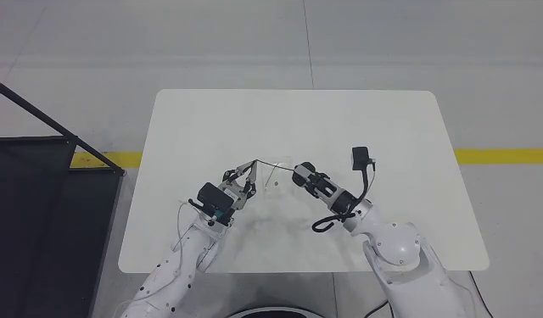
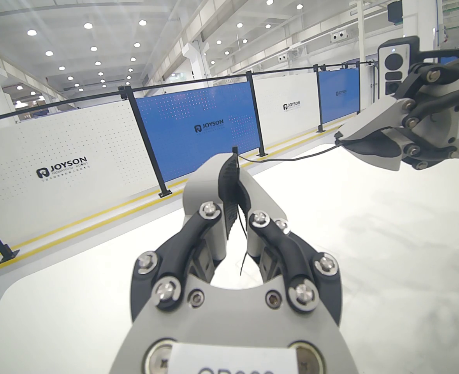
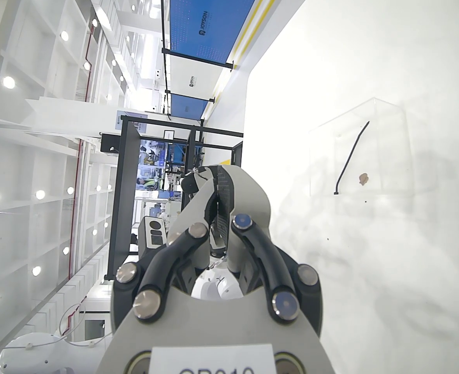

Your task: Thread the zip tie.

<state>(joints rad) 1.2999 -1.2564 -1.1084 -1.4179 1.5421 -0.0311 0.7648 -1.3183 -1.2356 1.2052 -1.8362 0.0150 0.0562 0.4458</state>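
Two sets of jaws hang over the white worktop (image 1: 390, 131). Left of the clear box (image 3: 389, 138), left jaws clamped on one black zip tie (image 2: 284, 160). Another tie spans mid-air near the box. Right of the box, right jaws pinched shut on its head end. Third tie (image 3: 350, 157) lies inside the box.

- Tie (image 1: 271, 163) spans between left gripper (image 1: 250, 164) and right gripper (image 1: 295, 170), above table (image 1: 382, 131).
- Box (image 3: 393, 145) on table near grippers; another tie (image 3: 352, 153) inside.
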